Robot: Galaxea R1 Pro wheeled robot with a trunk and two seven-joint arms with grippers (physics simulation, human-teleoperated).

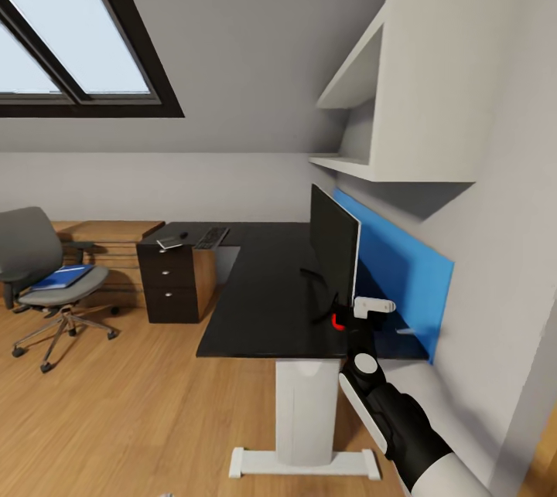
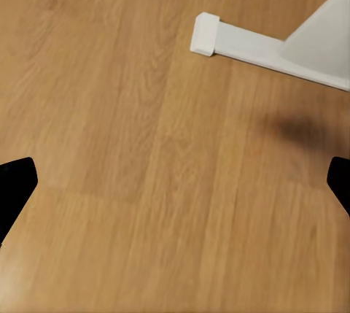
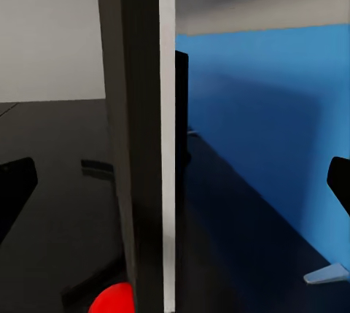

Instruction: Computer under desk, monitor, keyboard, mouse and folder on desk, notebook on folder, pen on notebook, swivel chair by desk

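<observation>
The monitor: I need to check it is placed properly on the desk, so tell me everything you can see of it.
The monitor is a wide, very thin black flat screen, seen almost edge-on in the head view, with a pale edge along its back. It stands upright on a black stand on the black-topped desk, close to the blue wall panel, screen facing over the desktop. A red dot glows at its near lower corner. The right claw brackets the screen's near edge, fingers open on either side; contact cannot be told.
</observation>
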